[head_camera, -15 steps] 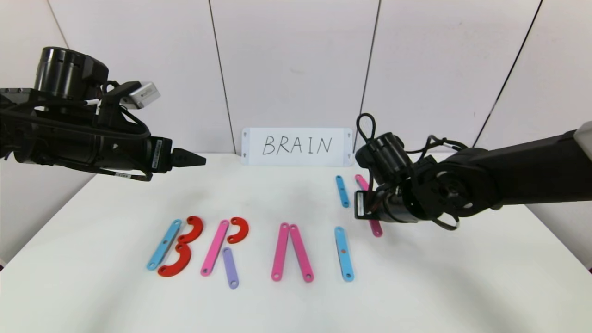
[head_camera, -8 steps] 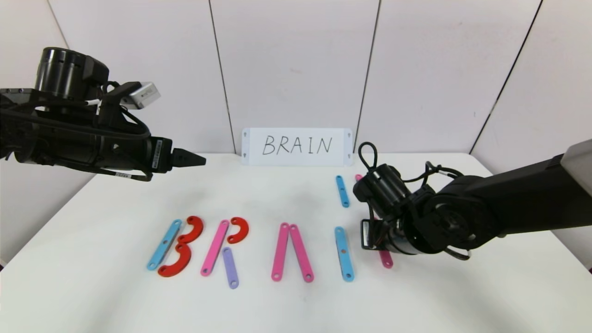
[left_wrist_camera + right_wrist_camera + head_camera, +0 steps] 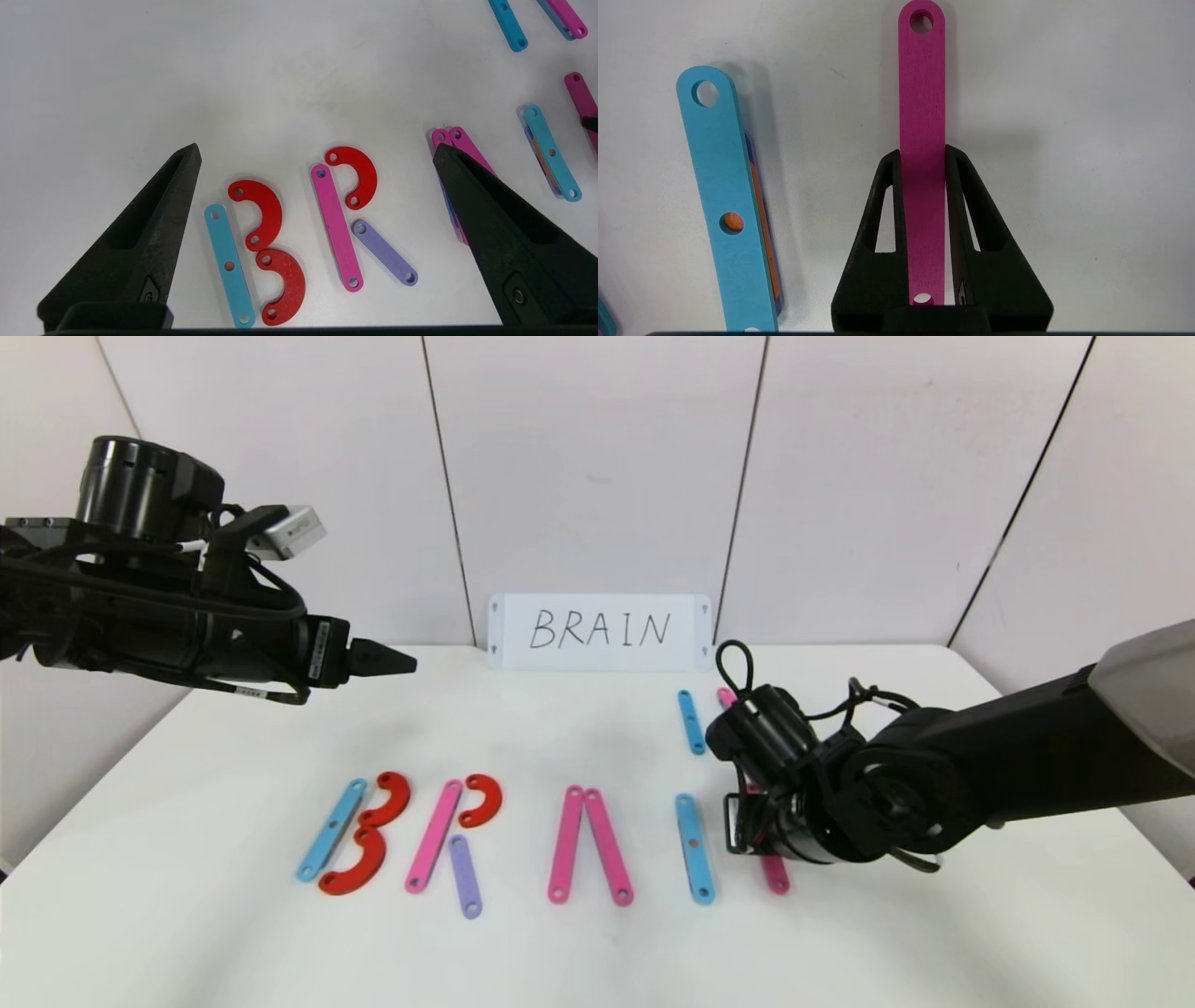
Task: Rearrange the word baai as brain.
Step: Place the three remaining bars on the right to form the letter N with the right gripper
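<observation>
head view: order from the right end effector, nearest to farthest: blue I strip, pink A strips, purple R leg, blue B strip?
From the right end effector, shut on a pink strip:
1. Blue I strip, just to its left.
2. Pink A strips, mid-row.
3. Purple R leg, further left.
4. Blue B strip, far left end of the row.

Head cam looks forward-down over my whole table [image 3: 597, 952]. Left wrist cam sits high, sees the letters [image 3: 299, 224]; right wrist cam sits close; all share the blue strip [image 3: 726, 200].
</observation>
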Tool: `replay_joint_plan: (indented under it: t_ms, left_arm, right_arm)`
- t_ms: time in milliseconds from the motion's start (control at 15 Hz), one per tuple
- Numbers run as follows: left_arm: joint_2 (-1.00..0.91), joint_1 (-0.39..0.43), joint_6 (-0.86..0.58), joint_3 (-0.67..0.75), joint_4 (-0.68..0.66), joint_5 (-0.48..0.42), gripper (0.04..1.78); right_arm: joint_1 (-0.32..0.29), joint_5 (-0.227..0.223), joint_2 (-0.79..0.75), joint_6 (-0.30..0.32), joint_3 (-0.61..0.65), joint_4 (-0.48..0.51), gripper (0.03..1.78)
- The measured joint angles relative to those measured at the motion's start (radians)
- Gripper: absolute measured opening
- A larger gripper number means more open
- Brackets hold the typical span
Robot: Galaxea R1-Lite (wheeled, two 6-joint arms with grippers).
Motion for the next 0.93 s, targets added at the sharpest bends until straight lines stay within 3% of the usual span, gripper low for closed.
replay_joint_plan:
  t_ms: [200, 333, 667, 933]
  left_arm:
    - [0.002, -0.006, 0.000, 0.002, 0.000, -0.001, 1.74]
    - [0.002, -0.009, 0.000, 0.003, 0.000, -0.001, 1.74]
    - [0.003, -0.013, 0.000, 0.004, 0.000, 0.000, 1.74]
    - [0.003, -0.014, 0.000, 0.004, 0.000, 0.000, 1.74]
  right_arm:
    - [-0.005, 0.000, 0.000, -0.015, 0.014, -0.037, 0.35]
    - [-0.010, 0.000, 0.000, -0.016, 0.019, -0.040, 0.51]
    - [-0.013, 0.000, -0.008, -0.019, 0.023, -0.040, 1.32]
    - [-0.026, 0.004, -0.035, -0.061, 0.004, -0.052, 1.70]
